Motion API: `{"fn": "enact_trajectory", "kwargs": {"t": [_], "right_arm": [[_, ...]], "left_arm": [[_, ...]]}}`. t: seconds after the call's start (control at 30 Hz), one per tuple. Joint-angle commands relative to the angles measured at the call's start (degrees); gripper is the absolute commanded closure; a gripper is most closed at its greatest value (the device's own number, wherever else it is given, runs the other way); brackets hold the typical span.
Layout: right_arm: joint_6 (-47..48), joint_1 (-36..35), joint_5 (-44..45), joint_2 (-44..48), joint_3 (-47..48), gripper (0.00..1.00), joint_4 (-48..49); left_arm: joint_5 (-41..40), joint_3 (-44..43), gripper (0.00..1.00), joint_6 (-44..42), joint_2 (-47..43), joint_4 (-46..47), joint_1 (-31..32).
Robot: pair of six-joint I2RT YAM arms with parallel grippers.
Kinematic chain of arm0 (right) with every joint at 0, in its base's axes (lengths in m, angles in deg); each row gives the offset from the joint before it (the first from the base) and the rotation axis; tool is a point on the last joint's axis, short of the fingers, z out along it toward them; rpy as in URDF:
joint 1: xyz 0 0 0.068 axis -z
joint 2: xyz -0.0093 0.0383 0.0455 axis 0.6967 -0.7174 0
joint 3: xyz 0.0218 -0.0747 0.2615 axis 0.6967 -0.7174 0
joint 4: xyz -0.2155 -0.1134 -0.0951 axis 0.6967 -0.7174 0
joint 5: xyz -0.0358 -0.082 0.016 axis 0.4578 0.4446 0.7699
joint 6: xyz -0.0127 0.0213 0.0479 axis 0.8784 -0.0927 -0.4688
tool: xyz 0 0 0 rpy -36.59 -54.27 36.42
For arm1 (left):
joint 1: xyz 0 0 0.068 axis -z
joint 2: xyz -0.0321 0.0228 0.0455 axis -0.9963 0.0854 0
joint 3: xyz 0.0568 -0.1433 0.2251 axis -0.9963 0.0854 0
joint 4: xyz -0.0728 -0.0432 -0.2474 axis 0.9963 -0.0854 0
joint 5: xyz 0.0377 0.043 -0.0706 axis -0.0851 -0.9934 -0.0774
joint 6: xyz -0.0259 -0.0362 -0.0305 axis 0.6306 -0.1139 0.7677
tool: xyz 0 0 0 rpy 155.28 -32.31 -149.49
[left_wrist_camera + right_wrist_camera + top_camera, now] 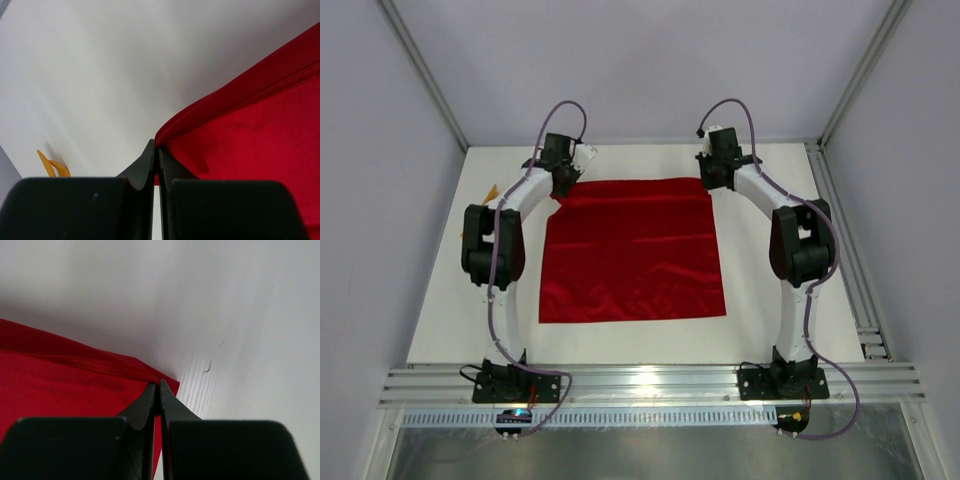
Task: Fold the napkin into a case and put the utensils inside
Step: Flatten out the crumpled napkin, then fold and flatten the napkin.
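The napkin (632, 250) is unfolded, its far edge lifted off the desk (760, 330), the left gripper (156, 145) and right gripper (159, 384) each pinched shut on a far corner, so I'd say no fold exists yet and the utensils (50, 162) lie untouched far left.

I read no text, label, brand or number anywhere, neither on the napkin (632, 250) nor the worktop (760, 330).

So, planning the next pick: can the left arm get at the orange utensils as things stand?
Probably not yet: the left gripper is shut on a far corner of the napkin. Once it lets go, the utensils lie close by, uncovered.
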Motion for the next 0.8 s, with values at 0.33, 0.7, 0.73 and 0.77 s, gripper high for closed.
{"fn": "enact_trajectory", "kwargs": {"t": [0.33,0.7,0.73,0.77], "right_arm": [[-4.39,-1.4,-3.25,25.34,-26.27,0.97,7.06],[-13.62,-6.59,-0.26,36.16,-42.89,0.97,1.26],[-14.23,-6.77,0.61,36.6,-43.94,0.97,0.56],[-14.32,-6.86,1.05,37.39,-44.56,0.97,-0.41]], "left_arm": [[2.83,15.32,0.97,-9.44,-22.62,-1.44,-0.3],[8.61,32.11,0.92,-16.75,-36.77,-10.33,-0.22],[9.33,33.51,0.91,-16.75,-39.13,-11.89,-0.22],[10.03,34.05,0.91,-16.66,-40.2,-13.04,-0.13]]}}
